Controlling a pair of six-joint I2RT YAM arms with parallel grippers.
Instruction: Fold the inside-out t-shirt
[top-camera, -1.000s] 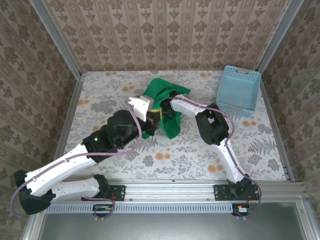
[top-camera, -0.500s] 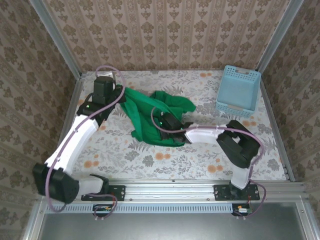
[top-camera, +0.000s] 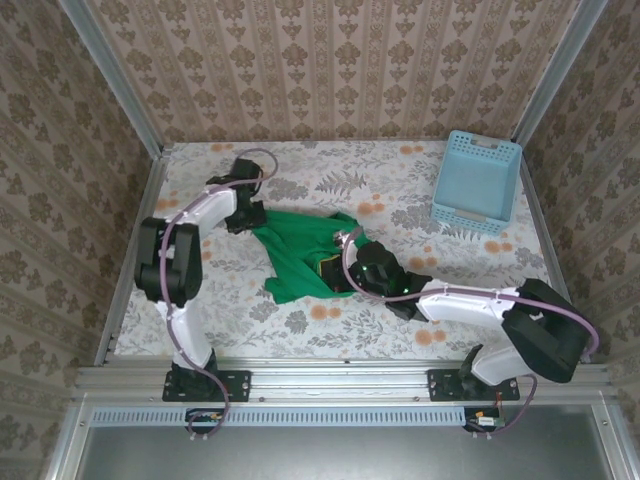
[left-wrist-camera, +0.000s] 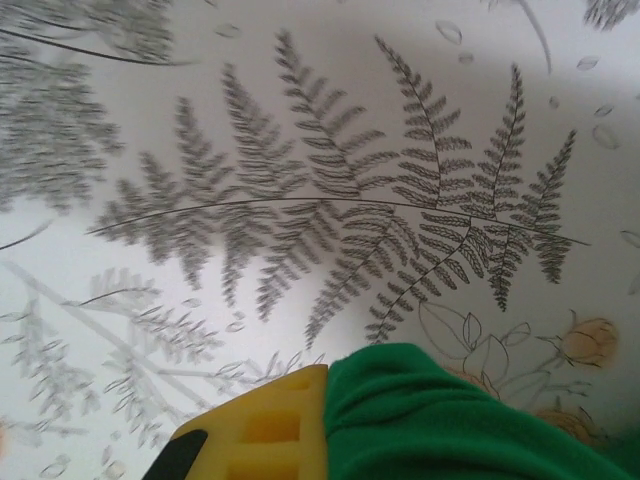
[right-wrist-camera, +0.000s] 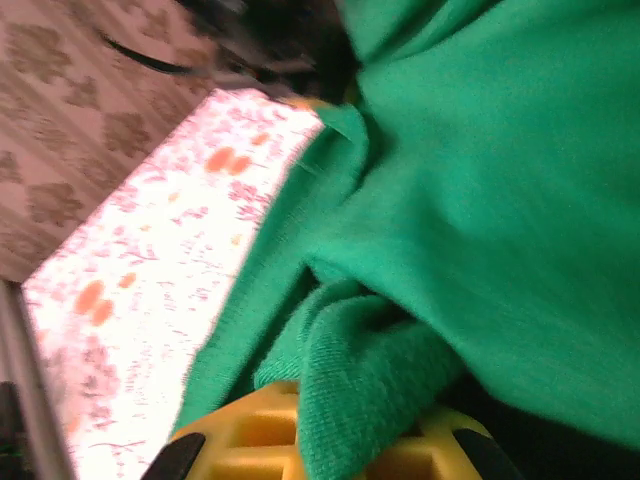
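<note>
Right jaws, nearer than the basket and to its left: clamped on a bunched fold of the green t-shirt, with cloth heaped over the yellow fingers; t-shirt is crumpled, held partly off the table, left of the basket and well apart from it, drawn out between both jaws; left jaws, at the garment's corner farthest from the basket: closed on the cloth, which presses against one yellow finger; the other finger is covered.
</note>
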